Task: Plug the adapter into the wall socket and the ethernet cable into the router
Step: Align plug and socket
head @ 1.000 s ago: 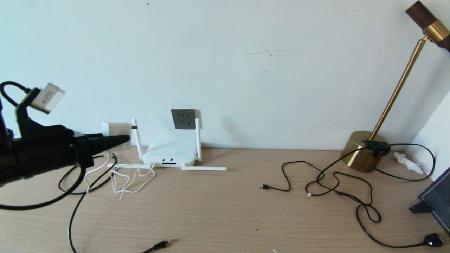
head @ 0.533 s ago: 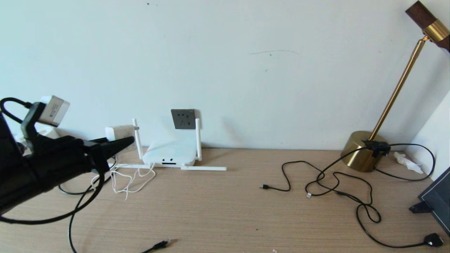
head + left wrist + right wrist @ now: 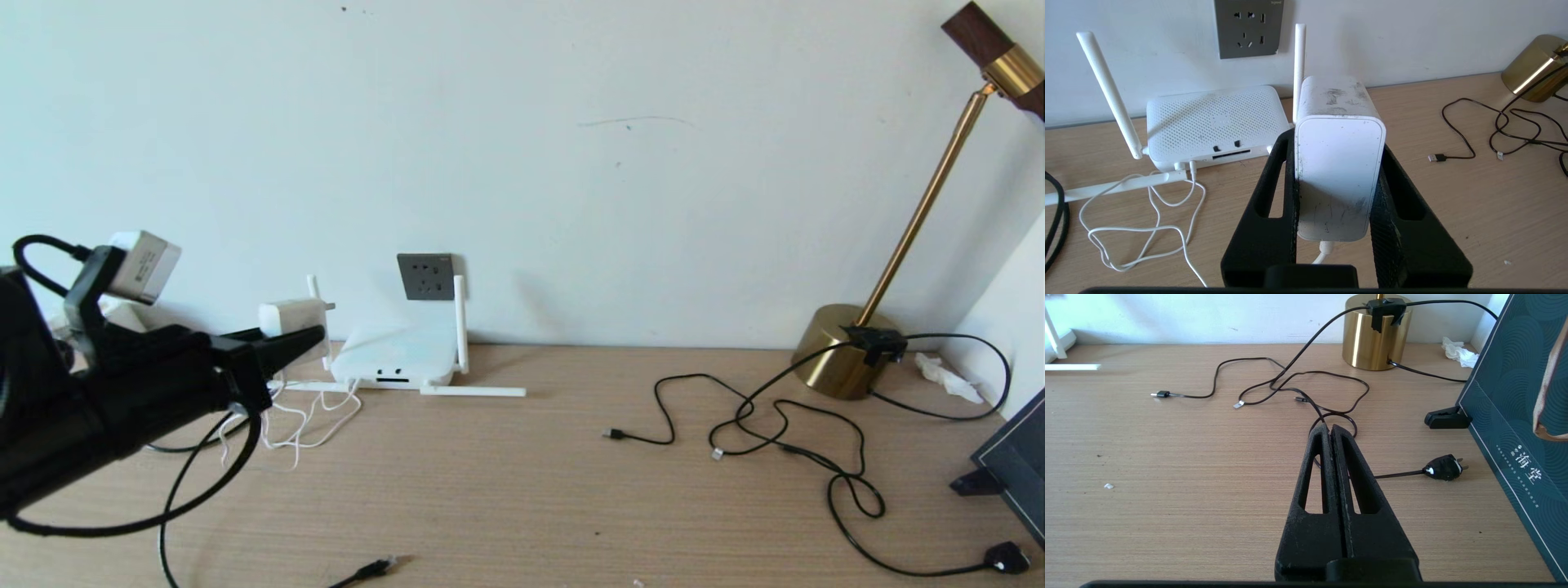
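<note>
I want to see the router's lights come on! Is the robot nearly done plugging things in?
Not yet. The adapter isn't plugged in: the wall socket is empty. The left gripper holds the adapter in its jaws, in the air near the router. The ethernet cable lies on the desk, untouched. The right gripper is idle.

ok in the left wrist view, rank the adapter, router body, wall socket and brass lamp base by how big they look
1. adapter, held between the left gripper jaws, so nearness inflates it
2. router body, close behind; its order with the adapter is unsure
3. wall socket and brass lamp base look alike, and both are cropped
</note>
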Controlling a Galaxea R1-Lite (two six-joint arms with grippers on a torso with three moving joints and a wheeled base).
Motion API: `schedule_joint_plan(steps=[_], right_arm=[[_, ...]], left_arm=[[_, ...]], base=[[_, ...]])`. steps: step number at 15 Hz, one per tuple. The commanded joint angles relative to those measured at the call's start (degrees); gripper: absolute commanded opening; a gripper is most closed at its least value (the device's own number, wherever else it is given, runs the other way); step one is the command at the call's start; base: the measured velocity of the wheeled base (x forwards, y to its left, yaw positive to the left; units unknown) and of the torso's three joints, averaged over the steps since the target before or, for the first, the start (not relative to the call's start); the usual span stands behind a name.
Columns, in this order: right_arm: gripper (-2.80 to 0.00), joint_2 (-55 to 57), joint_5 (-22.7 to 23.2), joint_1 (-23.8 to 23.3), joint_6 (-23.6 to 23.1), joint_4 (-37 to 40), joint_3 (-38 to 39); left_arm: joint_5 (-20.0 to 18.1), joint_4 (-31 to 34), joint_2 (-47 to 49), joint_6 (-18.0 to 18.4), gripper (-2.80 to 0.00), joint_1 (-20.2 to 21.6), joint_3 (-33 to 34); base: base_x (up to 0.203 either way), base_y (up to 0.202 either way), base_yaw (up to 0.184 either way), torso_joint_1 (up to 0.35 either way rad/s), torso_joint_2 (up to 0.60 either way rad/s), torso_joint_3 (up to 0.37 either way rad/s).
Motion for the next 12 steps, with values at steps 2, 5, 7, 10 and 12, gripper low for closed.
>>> schedule_joint_plan(steps=[2,5,7,10,12], right_arm=[[-2.80,0.08,-0.06,0.02,0.05,-0.03,0.00],[-2.80,0.00,-0.03,0.02,0.07,0.01,0.00],[-2.80,0.00,-0.04,0.02,0.01,-0.03,0.00],[-2.80,0.00,0.03,0.02,-0.01,-0.03,0.00],[-2.80,0.00,0.03,0.02,0.06,-0.03,0.00]], left_arm=[[-0.18,-0.23,-0.14,0.06,-2.80,-0.05,0.63],[-0.18,-0.23,-0.47,0.24,-2.80,-0.05,0.63],[-0.18,-0.23,-1.01,0.32,-2.80,-0.06,0.70],[-0.18,-0.23,-1.33,0.48,-2.80,-0.12,1.38],[-0.10,-0.23,-1.37,0.59,-2.80,-0.14,1.87]], base=[[0.000,0.000,0.000,0.000,0.00,0.000],[0.000,0.000,0.000,0.000,0.00,0.000],[0.000,0.000,0.000,0.000,0.00,0.000],[0.000,0.000,0.000,0.000,0.00,0.000],[0.000,0.000,0.000,0.000,0.00,0.000]])
